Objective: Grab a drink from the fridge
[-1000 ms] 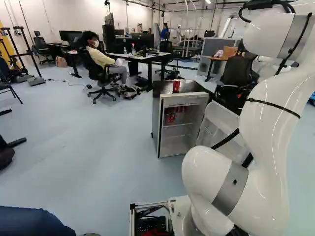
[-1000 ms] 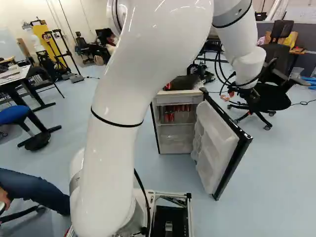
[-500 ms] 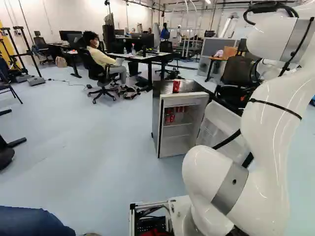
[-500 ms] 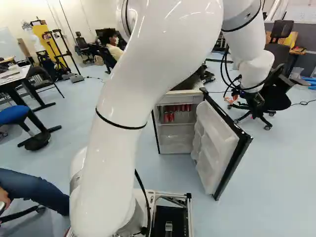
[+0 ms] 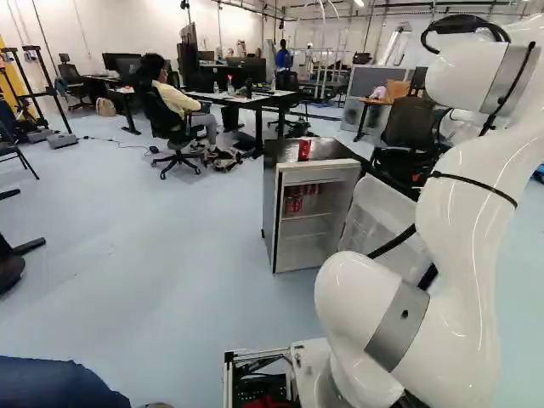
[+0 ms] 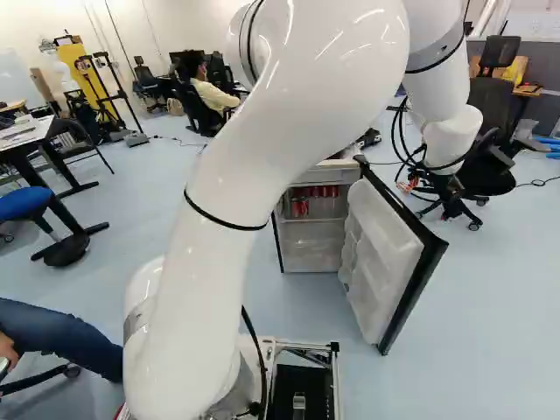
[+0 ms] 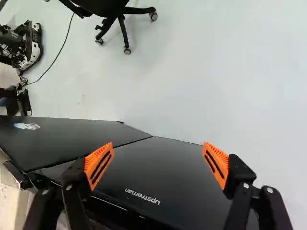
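Showing bright red, cans [image 6: 299, 207] stand in the fridge [image 5: 269, 204], the gripper's [image 6: 433, 191] jaws spread wide

My arm [image 6: 206, 289] is glossy white, banded with grey and ringed by black straps. At twelve o'clock I see a fridge [image 6: 311, 245] with a whitish interior, red cans [image 6: 299, 208] and a black-edged, white-lined door [image 6: 381, 262]. My pads [image 7: 99, 166] are orange, striped black. The floor [image 5: 161, 280] is pale blue.
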Motion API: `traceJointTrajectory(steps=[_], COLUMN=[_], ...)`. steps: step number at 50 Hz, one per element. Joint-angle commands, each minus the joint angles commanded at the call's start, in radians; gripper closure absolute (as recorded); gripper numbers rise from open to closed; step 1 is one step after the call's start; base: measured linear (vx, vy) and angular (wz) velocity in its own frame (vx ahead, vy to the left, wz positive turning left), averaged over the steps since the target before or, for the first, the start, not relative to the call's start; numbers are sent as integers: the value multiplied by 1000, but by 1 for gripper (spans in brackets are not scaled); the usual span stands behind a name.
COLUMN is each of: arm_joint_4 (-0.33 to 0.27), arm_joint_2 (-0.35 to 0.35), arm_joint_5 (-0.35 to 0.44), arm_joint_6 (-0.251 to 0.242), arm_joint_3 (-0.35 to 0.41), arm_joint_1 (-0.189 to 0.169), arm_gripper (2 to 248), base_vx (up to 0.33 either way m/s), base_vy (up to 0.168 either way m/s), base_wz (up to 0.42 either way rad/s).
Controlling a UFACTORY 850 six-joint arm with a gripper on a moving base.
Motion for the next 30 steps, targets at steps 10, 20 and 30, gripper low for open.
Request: traceJointTrajectory(steps=[10, 20, 30], arm_joint_4=[0, 0, 0], arm_joint_2=[-5, 0, 13], arm_joint_5=[0, 0, 0], arm_joint_6=[0, 0, 0], arm_joint_3=[-1, 6, 24], arm_joint_1=[0, -4, -9], arm_gripper=[3, 3, 3], base_vx=[0, 0, 0], base_vy=[0, 0, 0], base_wz=[0, 0, 0])
